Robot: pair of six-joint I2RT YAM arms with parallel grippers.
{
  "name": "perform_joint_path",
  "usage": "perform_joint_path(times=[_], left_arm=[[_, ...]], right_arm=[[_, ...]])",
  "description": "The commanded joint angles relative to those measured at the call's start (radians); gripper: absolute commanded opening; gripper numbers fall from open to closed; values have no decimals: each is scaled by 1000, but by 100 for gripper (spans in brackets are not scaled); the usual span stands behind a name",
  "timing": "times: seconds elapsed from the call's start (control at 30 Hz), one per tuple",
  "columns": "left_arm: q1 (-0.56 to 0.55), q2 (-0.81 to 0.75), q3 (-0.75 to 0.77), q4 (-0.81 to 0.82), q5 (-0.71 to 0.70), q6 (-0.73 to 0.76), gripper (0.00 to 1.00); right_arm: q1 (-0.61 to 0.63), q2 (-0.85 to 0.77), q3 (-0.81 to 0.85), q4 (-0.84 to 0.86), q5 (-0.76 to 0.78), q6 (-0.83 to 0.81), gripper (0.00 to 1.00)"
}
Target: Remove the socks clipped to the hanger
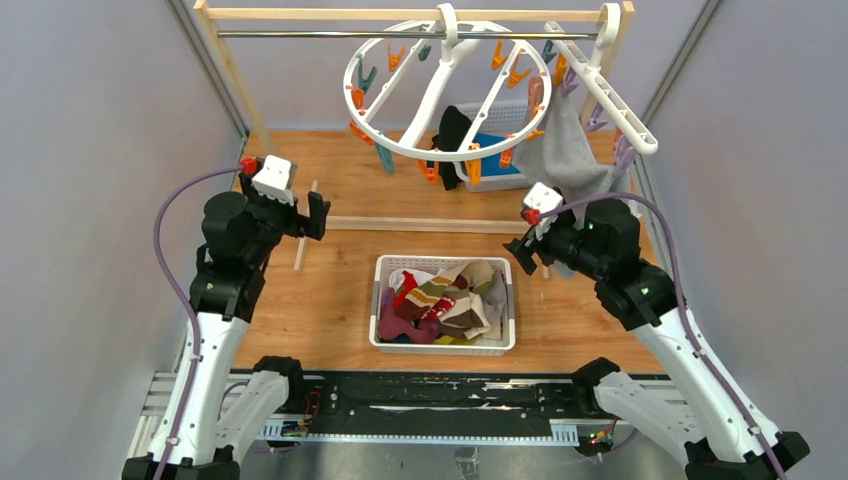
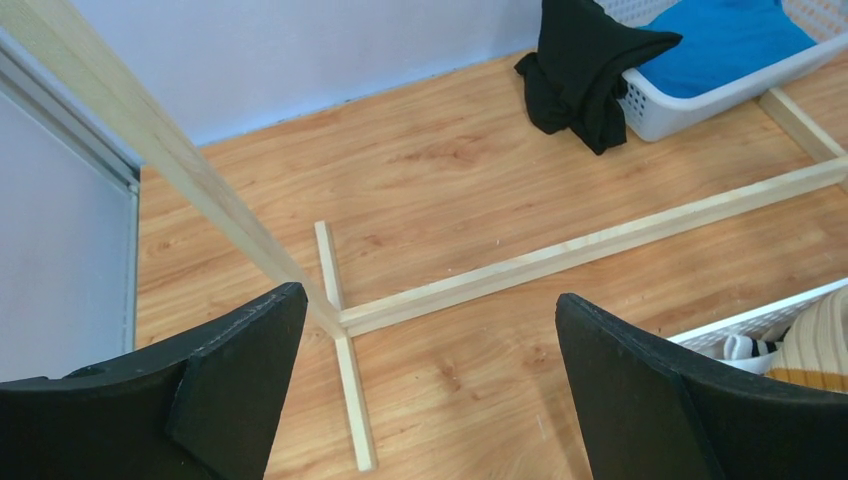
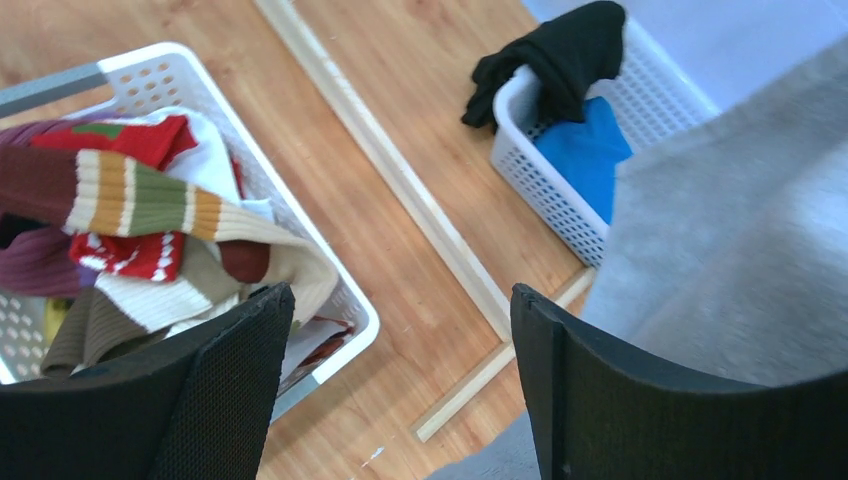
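The round white hanger [image 1: 447, 95] hangs by its hook from the rail at the back, with orange and teal clips around its ring. I see no sock on its clips. Several socks [image 1: 440, 300] lie piled in a white basket [image 1: 445, 346] at the table's centre. They also show in the right wrist view [image 3: 130, 200]. My left gripper [image 1: 318, 215] is open and empty, low and left of the hanger, above the wooden frame foot [image 2: 345, 400]. My right gripper [image 1: 520, 250] is open and empty, beside the sock basket's right rim [image 3: 360, 310].
A large grey cloth [image 1: 565, 150] hangs from the straight white clip rack [image 1: 605, 90] at the back right, close to my right gripper [image 3: 400, 292]. A white basket [image 1: 510, 180] holding blue cloth [image 3: 585, 150] and black cloth [image 2: 585, 65] stands behind the wooden floor bar [image 2: 600, 245].
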Motion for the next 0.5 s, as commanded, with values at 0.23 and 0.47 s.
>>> perform_joint_path(times=[0.23,0.47], left_arm=[[19,5,16,88,74,-33,100],[19,-38,-6,86,88,-32,100]], right_arm=[[-199,-87,-136,244,46,189,80],[-249,-124,-144,251,3,247,80]])
